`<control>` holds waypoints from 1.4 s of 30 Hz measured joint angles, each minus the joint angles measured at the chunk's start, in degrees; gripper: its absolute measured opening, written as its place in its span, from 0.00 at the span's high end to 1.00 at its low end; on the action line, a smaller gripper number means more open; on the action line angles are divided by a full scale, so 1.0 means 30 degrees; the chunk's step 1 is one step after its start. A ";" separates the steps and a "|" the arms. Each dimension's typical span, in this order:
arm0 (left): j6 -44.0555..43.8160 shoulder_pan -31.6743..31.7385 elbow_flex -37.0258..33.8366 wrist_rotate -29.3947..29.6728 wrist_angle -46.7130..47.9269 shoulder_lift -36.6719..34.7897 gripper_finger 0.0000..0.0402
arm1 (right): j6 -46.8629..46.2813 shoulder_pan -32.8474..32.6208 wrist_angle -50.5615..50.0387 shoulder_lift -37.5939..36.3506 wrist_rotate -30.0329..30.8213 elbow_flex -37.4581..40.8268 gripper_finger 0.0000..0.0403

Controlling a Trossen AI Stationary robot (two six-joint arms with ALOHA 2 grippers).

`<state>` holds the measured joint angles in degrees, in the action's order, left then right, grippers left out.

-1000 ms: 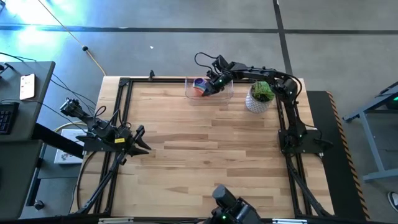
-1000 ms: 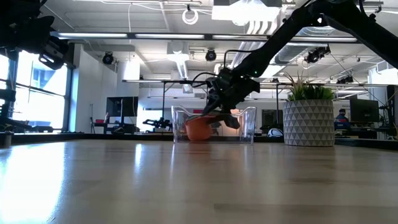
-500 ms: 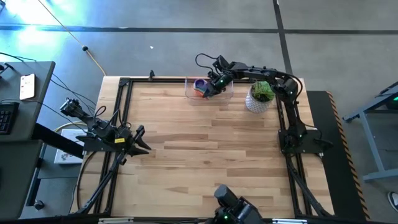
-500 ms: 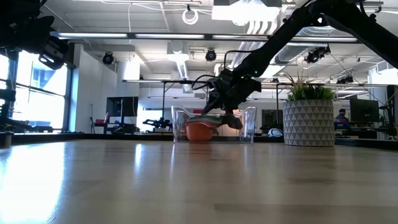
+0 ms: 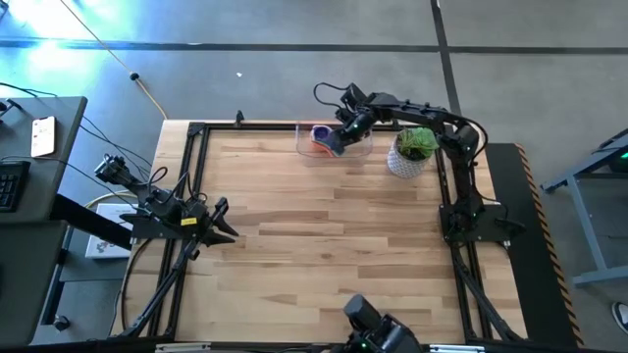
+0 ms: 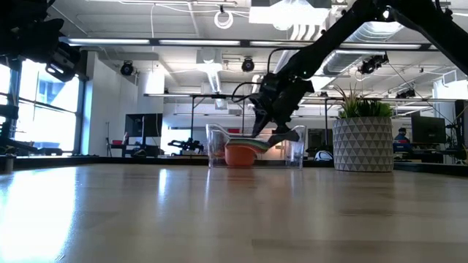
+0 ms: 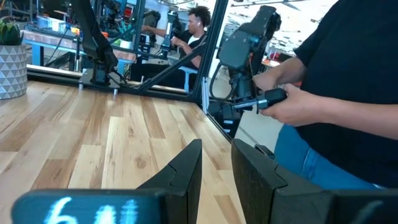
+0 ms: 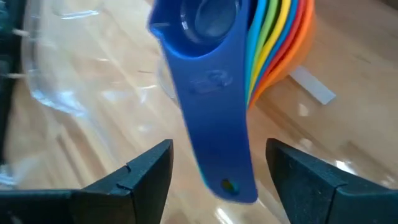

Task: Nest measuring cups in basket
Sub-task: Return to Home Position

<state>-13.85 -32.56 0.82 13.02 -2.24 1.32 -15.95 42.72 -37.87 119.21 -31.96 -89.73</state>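
The measuring cups (image 5: 322, 135) sit nested in one stack inside the clear basket (image 5: 355, 150) at the table's far edge. In the right wrist view the blue cup (image 8: 205, 25) lies on top of green, yellow and orange ones (image 8: 280, 43). Its flat handle (image 8: 217, 137) points toward my right gripper (image 8: 227, 186). That gripper is open, one finger on either side of the handle with a gap on both sides. In the low view it hangs just above the stack (image 6: 240, 153). My left gripper (image 5: 222, 220) waits at the table's left edge, open by a narrow gap.
A white patterned pot with a green plant (image 5: 410, 152) stands just to the right of the basket, close to the right arm. The basket's clear wall (image 8: 56, 74) rises beside the stack. In the left wrist view a person (image 7: 336, 93) stands beyond the table edge.
My right gripper has drawn back a little toward the table's right. The stack of cups stays in the basket. Basket and cups have slid slightly toward the right.
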 joint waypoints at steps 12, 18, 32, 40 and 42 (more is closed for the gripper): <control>-0.0006 0.0000 0.0000 -0.0002 0.0006 0.0006 0.81 | 0.1131 0.0000 -0.0648 -0.1716 0.2977 0.0000 0.38; -0.0005 0.0007 0.0000 0.0001 0.0002 0.0002 0.81 | 0.1418 -0.0030 -0.0732 -0.2570 0.2963 0.0000 0.38; -0.0007 0.0006 0.0000 0.0004 0.0000 0.0000 0.81 | 0.4830 -0.1579 0.3911 -0.9447 0.3051 0.3481 0.39; -0.0003 0.0005 0.0000 0.0006 0.0000 0.0000 0.81 | 0.2778 -0.2122 1.1930 -1.6907 0.3884 1.2187 0.39; -0.0007 0.0002 0.0000 0.0000 0.0005 0.0003 0.81 | 0.2681 -0.2342 1.3066 -1.8688 0.3999 1.3922 0.39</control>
<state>-13.87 -32.55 0.82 13.02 -2.22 1.33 -7.91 35.69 1.33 63.14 -19.96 -47.97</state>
